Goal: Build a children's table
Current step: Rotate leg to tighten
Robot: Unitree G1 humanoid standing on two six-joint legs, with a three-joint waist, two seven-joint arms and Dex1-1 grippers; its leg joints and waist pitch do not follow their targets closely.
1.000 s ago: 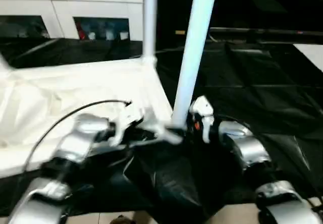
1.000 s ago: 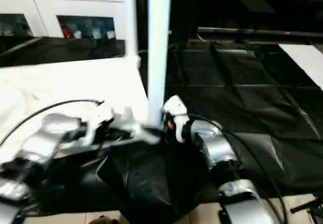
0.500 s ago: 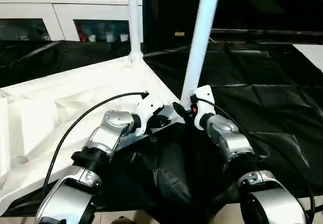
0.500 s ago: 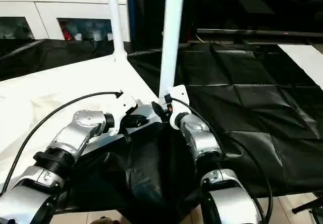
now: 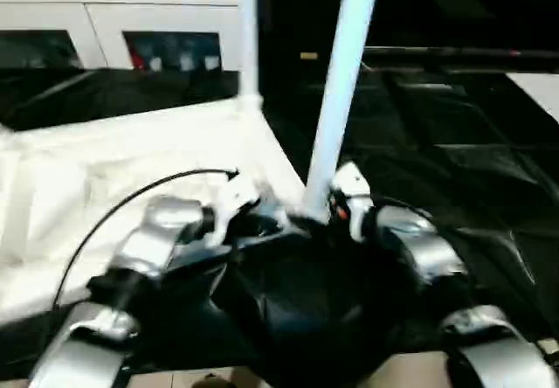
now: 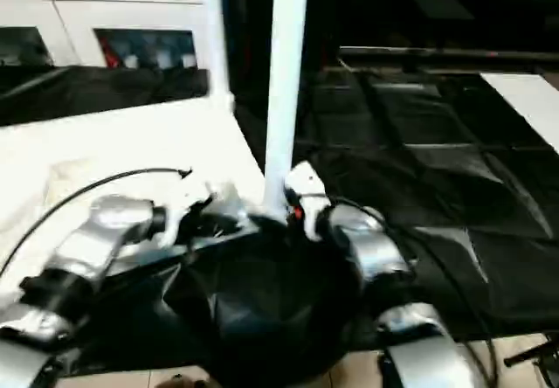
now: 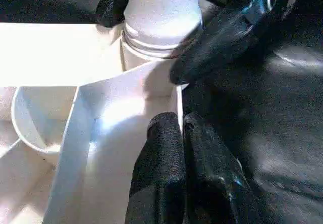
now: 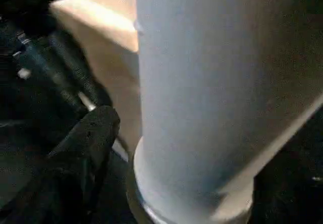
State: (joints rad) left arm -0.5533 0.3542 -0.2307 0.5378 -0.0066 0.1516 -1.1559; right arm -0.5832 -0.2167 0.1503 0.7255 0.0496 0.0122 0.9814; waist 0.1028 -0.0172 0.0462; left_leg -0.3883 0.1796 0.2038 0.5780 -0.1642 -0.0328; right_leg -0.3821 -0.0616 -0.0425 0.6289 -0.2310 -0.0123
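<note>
The upturned top (image 5: 131, 156) lay on black sheeting, one leg (image 5: 247, 34) already up at its far corner. At the near corner the right pincer (image 7: 202, 37) still clasped the second leg (image 5: 341, 91), unchanged since before, likely seating; the left pincer (image 7: 182, 173), pressed together, pinched the rim.

You are looking at what seems an indoor room set up as a robot test or demonstration space rather than a lived-in home. Black sheeting (image 6: 454, 196) is spread in wrinkled panels over the floor, with a strip of pale bare floor (image 5: 397, 375) at its near edge. Along the far wall stands a white cabinet (image 5: 113, 30) with glass doors, small coloured items (image 5: 179, 56) behind the glass.
</note>
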